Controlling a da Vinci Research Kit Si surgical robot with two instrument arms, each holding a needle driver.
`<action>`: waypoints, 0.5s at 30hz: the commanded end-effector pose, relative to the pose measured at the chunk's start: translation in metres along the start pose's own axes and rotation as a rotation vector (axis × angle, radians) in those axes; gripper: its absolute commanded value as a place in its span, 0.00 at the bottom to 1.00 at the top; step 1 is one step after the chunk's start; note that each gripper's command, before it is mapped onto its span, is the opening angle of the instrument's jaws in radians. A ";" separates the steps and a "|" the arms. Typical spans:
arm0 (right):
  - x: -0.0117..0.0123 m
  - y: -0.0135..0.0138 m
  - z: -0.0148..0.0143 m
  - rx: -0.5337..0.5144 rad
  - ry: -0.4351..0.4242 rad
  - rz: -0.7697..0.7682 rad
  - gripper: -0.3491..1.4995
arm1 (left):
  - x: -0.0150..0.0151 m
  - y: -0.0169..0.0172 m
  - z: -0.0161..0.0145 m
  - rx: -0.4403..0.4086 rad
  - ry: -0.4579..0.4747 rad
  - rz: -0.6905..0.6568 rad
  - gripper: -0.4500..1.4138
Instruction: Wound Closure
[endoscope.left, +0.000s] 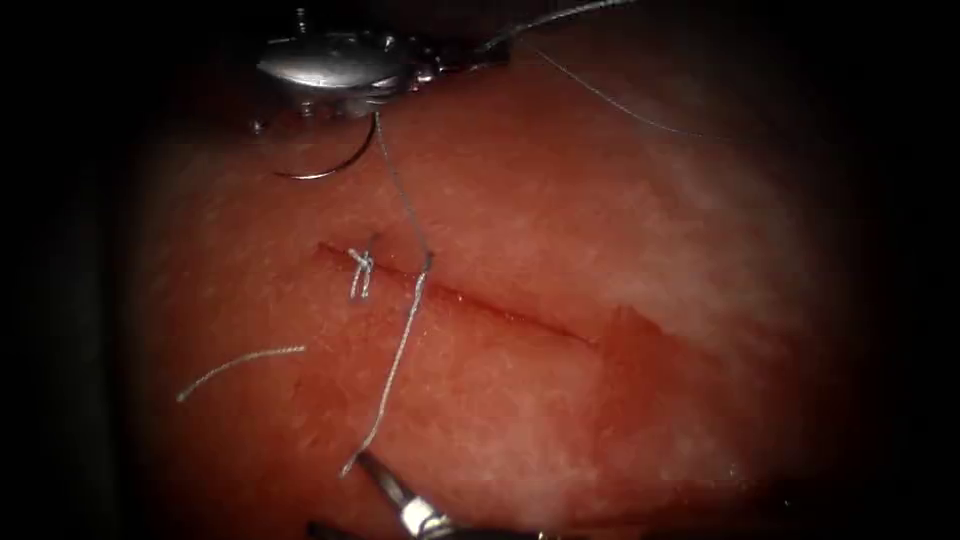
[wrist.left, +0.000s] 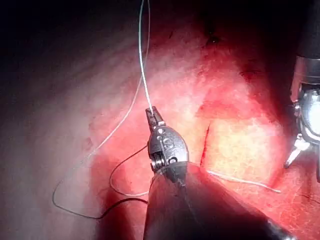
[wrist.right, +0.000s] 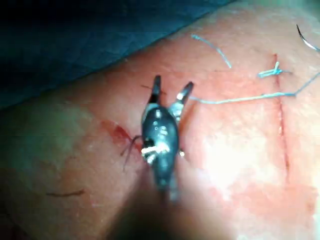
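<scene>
Endoscope: left tool (endoscope.left: 372, 100) shut on thread (endoscope.left: 400, 190) well along from needle (endoscope.left: 325, 170). Needle hangs out of tissue (endoscope.left: 600, 250), left of cut (endoscope.left: 500, 310).

Left wrist: jaws clamp thread.

Right wrist: right tool (wrist.right: 172, 92) gapes, empty, beside the thread's free end.

Thread judged limp and light; needle stiff and slick, best gripped mid-curve.

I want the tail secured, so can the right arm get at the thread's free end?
Probably yes: the right hand, open and empty, sits beside the thread's free end, nothing between. The left hand holds thread well along from the needle, which is outside the tissue.
</scene>
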 end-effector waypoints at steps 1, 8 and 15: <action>0.0001 0.0000 0.0007 0.009 0.002 0.015 0.66 | -0.0008 0.0015 0.0000 -0.007 0.008 -0.007 0.00; 0.0007 0.0045 0.0032 0.096 0.017 0.010 0.34 | -0.0009 0.0069 -0.0033 -0.044 0.063 -0.042 0.00; -0.0007 0.0093 0.0066 0.184 -0.009 -0.013 0.22 | -0.0023 0.0109 -0.0070 -0.096 0.087 -0.047 0.00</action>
